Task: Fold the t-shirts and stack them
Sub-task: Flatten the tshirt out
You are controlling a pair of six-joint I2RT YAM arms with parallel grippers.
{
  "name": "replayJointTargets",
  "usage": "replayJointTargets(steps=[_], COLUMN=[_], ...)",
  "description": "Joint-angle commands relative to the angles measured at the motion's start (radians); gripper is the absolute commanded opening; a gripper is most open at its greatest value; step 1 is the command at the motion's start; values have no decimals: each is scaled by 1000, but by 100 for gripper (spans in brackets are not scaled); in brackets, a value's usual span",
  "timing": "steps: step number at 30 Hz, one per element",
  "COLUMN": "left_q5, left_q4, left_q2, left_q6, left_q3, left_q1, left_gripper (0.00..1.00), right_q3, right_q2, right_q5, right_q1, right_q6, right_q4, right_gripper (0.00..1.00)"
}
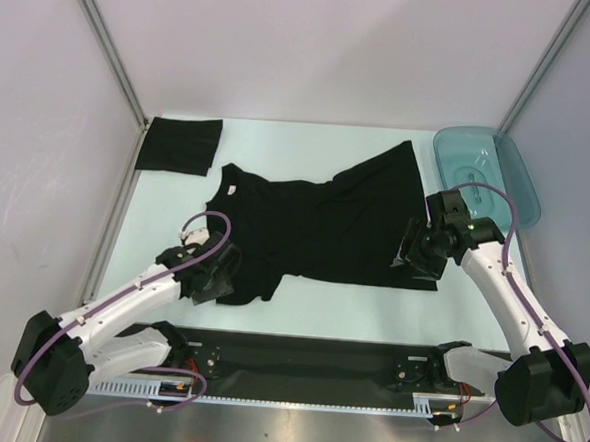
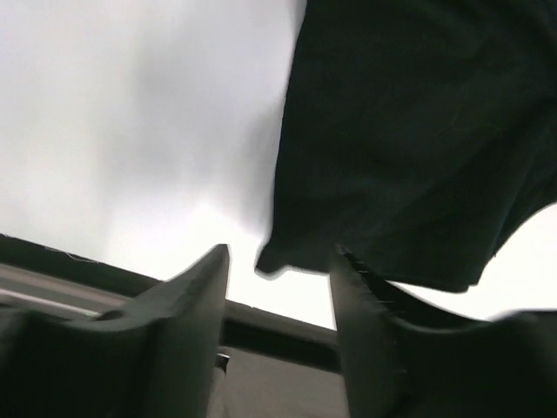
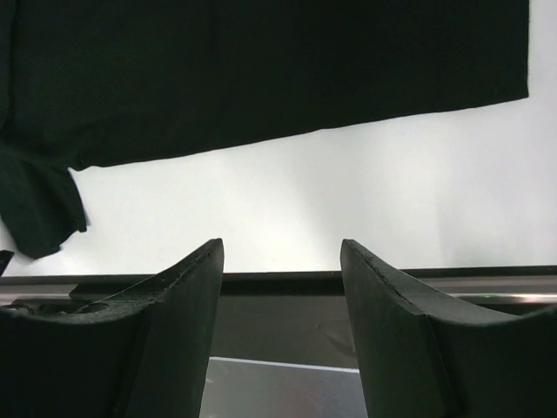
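One black t-shirt [image 1: 325, 223] lies spread and rumpled mid-table, its far right corner pulled up toward the back. A second black t-shirt [image 1: 179, 144] lies folded at the back left corner. My left gripper [image 1: 214, 276] sits at the spread shirt's near left corner and is open. In the left wrist view a corner of the cloth [image 2: 409, 139] ends just beyond the open left gripper [image 2: 278, 261], with nothing held. My right gripper [image 1: 414, 256] is at the shirt's near right edge. In the right wrist view the shirt's hem [image 3: 261, 70] lies ahead of the open, empty right gripper [image 3: 280, 248].
A translucent teal tray [image 1: 488, 173] stands at the back right, partly over the table's edge. A black rail [image 1: 306, 367] runs along the near edge between the arm bases. Grey walls with metal posts close in the sides.
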Motion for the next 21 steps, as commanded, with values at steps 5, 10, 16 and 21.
replayJointTargets(steps=[5, 10, 16, 21], left_q5=[-1, 59, 116, 143], left_q4=[1, 48, 111, 156], left_q2=[-3, 3, 44, 78], left_q6=[-15, -35, -48, -47], left_q3=[-16, -69, -128, -156], left_q1=[25, 33, 38, 50], left_gripper=[60, 46, 41, 43], right_q3=[49, 60, 60, 59], right_q2=[15, 17, 16, 9], right_q5=[-45, -50, -50, -54], right_q1=[-10, -14, -20, -36], right_q6=[-15, -21, -29, -38], right_q4=[34, 34, 32, 26], right_gripper=[62, 62, 62, 62])
